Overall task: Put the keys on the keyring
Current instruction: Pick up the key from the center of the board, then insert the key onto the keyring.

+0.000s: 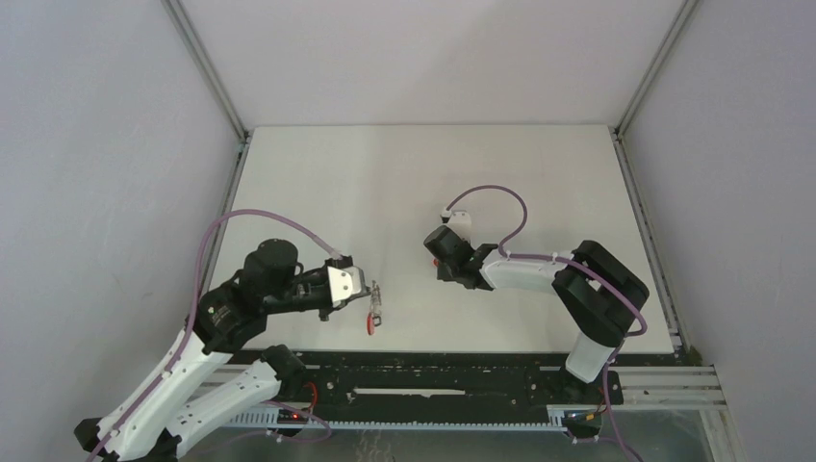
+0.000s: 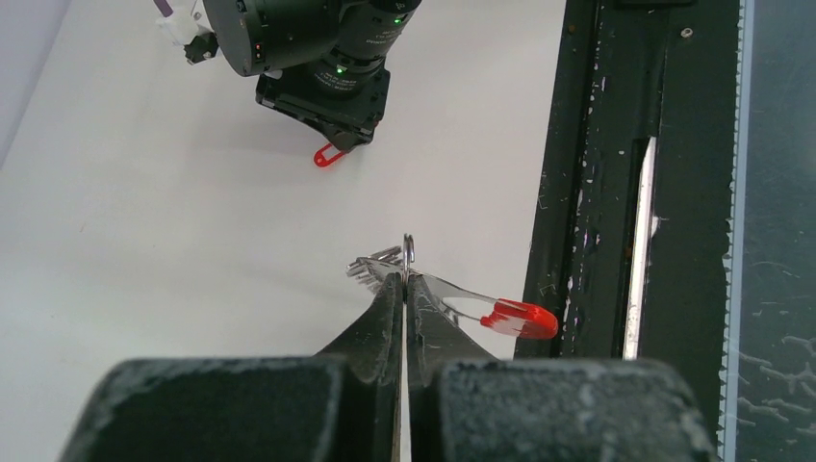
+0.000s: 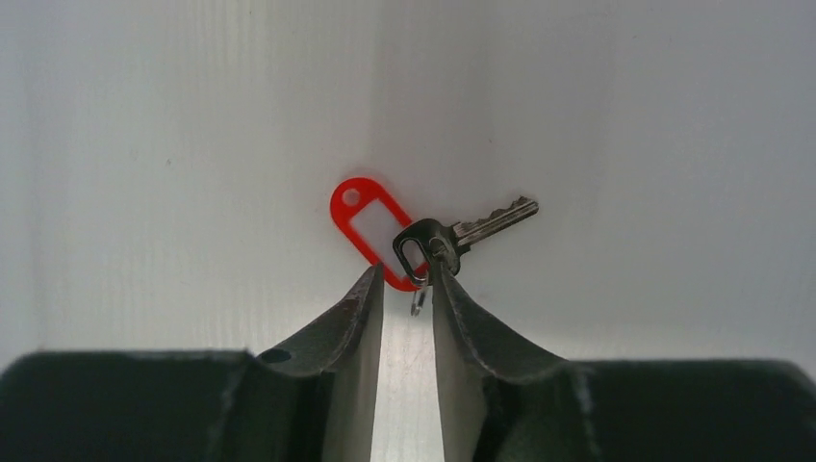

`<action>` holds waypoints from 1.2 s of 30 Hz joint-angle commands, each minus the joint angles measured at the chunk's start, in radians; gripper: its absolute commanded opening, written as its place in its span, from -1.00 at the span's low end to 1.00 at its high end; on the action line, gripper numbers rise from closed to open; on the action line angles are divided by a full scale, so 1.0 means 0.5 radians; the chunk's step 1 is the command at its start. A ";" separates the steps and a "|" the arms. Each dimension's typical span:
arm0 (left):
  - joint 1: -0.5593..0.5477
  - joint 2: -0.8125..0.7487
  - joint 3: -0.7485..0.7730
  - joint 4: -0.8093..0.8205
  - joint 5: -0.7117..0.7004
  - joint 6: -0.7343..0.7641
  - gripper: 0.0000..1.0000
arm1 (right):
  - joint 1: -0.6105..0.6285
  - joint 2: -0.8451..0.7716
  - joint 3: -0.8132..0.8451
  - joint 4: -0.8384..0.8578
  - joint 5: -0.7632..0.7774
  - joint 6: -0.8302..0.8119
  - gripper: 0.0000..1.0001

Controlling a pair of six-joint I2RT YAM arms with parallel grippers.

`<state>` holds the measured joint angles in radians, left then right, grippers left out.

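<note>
My left gripper point(image 2: 405, 279) is shut on the keyring point(image 2: 408, 252), a thin metal ring standing up from the fingertips. A bunch of silvery keys point(image 2: 375, 265) hangs just left of it and a red tag point(image 2: 520, 319) trails to the right. From above, that bunch point(image 1: 376, 306) sits at the left gripper point(image 1: 364, 289) near the table's front edge. My right gripper point(image 3: 406, 274) is low over the table, jaws partly apart. They flank the near end of a second red tag point(image 3: 366, 226) and the black head of a key point(image 3: 481, 223). A small link point(image 3: 418, 300) hangs between them.
The black mounting rail point(image 2: 625, 192) runs along the table's near edge, right beside the left gripper. The right arm's wrist point(image 2: 322, 67) faces the left gripper across a stretch of white table point(image 1: 404, 183). Purple cables point(image 1: 500, 197) loop above both arms.
</note>
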<state>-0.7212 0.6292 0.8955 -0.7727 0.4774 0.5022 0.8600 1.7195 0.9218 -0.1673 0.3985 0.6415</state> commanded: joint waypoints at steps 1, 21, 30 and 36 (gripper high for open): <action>0.008 -0.038 -0.030 0.079 0.043 -0.050 -0.99 | -0.016 0.018 0.068 0.032 0.068 0.000 -0.41; 0.010 -0.047 -0.055 0.042 -0.013 -0.291 -0.99 | 0.077 -0.661 -0.183 0.239 -0.536 -0.445 -1.00; 0.010 -0.106 -0.084 0.041 0.028 -0.314 -0.99 | 0.344 -1.087 -0.360 0.434 -1.236 -0.730 -1.00; 0.010 -0.097 -0.101 0.083 0.073 -0.354 -0.99 | 0.469 -1.396 -0.360 0.466 -1.491 -0.998 -1.00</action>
<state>-0.7193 0.5838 0.8631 -0.7769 0.4786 0.3584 1.0718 1.1118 0.7258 -0.0132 -0.2161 0.2726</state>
